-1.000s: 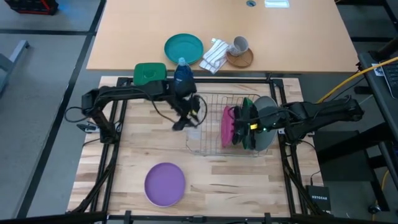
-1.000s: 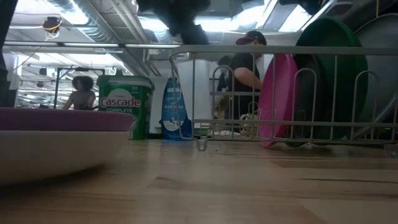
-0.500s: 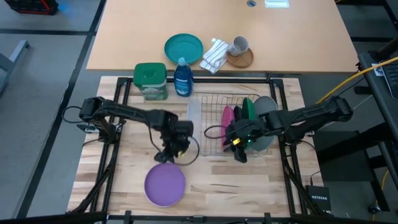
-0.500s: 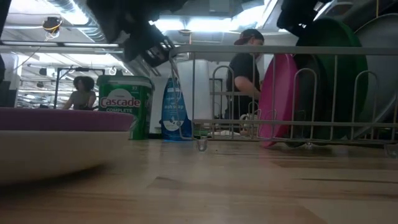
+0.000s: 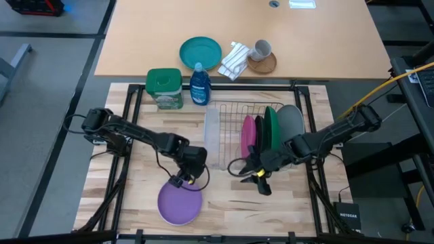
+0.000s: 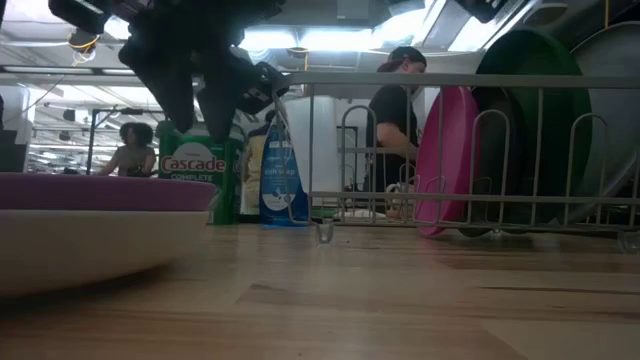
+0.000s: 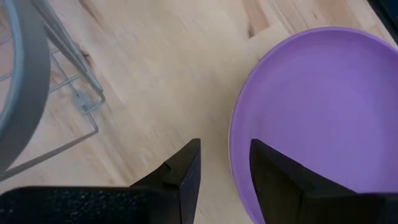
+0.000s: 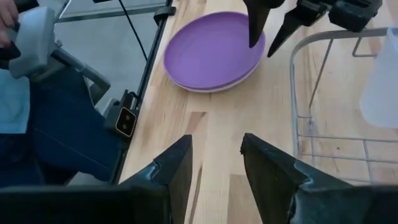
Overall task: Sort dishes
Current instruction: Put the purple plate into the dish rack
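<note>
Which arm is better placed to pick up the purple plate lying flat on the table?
Left. The left gripper hangs open right at the purple plate's rim, one finger either side. The right gripper, empty, sits farther off, beside the dish rack.

Wooden table (image 5: 230,200): purple plate (image 5: 180,201), wire rack (image 5: 230,135), tub (image 5: 164,88), bottle (image 5: 199,84).

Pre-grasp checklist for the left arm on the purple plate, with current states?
1. Left gripper fingers open: ok.
2. Fingers straddle the purple plate rim, one each side: ok in the left wrist view.
3. Plate lying flat on the table: ok.
4. Right gripper clear of the plate: ok, open over bare wood.
5. Free slot in the dish rack left of the pink plate: ok.
</note>
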Robot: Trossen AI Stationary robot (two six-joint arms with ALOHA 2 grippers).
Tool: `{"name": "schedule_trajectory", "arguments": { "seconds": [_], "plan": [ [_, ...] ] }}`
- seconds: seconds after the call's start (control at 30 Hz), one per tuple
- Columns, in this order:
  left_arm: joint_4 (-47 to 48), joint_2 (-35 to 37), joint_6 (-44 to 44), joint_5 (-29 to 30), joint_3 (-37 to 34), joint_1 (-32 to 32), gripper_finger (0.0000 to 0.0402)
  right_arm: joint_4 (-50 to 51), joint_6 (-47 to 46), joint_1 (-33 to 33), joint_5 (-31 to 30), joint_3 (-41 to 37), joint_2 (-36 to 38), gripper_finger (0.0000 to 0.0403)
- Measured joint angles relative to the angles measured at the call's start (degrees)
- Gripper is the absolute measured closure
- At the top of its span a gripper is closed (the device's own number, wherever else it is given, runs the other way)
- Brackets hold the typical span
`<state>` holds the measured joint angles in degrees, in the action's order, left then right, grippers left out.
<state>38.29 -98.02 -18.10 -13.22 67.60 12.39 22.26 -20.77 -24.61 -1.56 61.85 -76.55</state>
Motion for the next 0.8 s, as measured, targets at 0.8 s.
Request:
{"name": "schedule_trajectory", "arguments": {
  "seconds": [0.8],
  "plan": [
    [-8.45, -0.64, 2.66, 1.65, -9.04, 4.05, 0.0277, 0.09, -3.43, -7.26, -11.52, 0.00, 0.00, 0.0255]
  ]
}}
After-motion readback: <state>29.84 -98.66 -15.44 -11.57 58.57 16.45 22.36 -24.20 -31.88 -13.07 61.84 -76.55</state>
